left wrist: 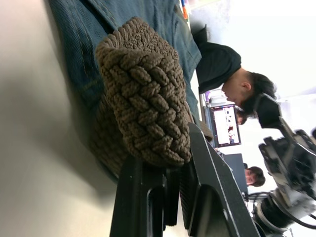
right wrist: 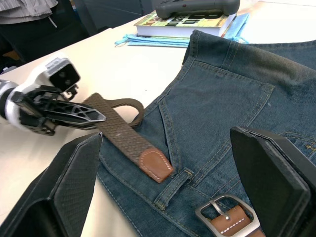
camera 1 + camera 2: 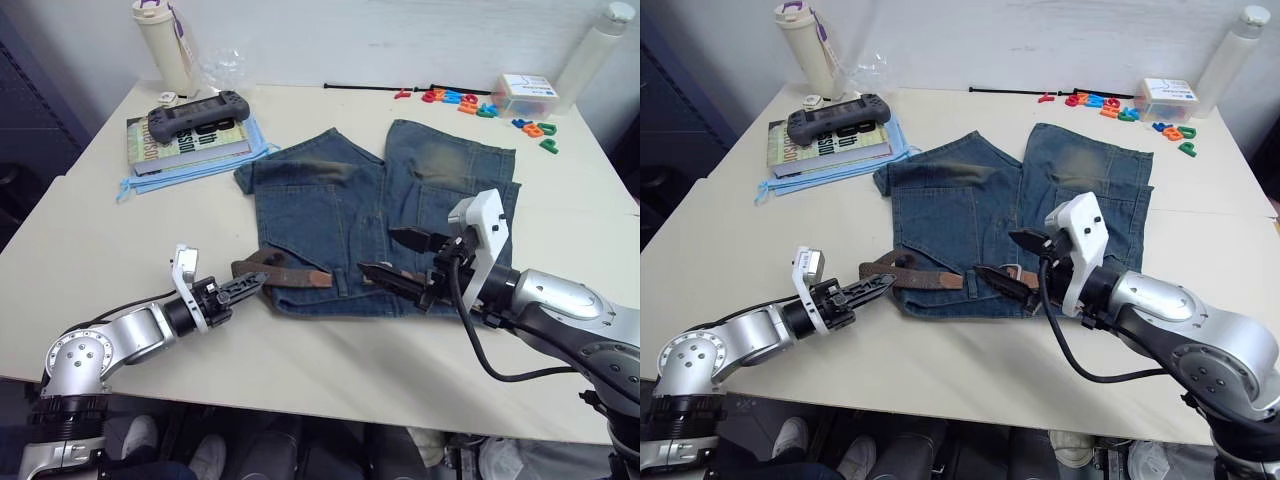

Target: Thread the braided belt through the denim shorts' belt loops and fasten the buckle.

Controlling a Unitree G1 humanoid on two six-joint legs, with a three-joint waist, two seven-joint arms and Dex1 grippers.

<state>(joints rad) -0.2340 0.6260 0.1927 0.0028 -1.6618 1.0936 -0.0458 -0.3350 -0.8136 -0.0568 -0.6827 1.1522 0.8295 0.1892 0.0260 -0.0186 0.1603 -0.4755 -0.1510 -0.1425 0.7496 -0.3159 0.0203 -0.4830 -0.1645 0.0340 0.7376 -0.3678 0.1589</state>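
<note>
A cream table (image 3: 330, 350) is seen against a pale wall, with a dark cabinet at 9 o'clock. The denim shorts (image 3: 340, 215) are laid flat at the table's centre, waistband toward the robot. At 11 o'clock a book (image 3: 185, 140) is stacked on blue face masks, with a dark game controller (image 3: 198, 112) on top and a white bottle (image 3: 165, 45) behind. At 1 o'clock coloured letter shapes (image 3: 470, 103), a small box (image 3: 530, 92) and a second bottle (image 3: 592, 55) are placed.

The braided belt (image 3: 915, 273) is laid along the waistband at 6 o'clock, one folded end hanging off the shorts' left edge. That fold is pinched between the closed fingers of the left gripper (image 3: 243, 286). The right gripper (image 3: 395, 258) is held spread wide above the waistband, nothing between its fingers.

In the left wrist view the belt's weave is shown close, and people and a monitor (image 1: 226, 125) are made out in the room beyond. In the right wrist view the belt's tan leather tip (image 2: 155, 165) is shown resting beside a belt loop (image 2: 173, 187), and the silver buckle (image 2: 227, 215) lies on the waistband near it.

Writing on the book cover is visible but cannot be read
</note>
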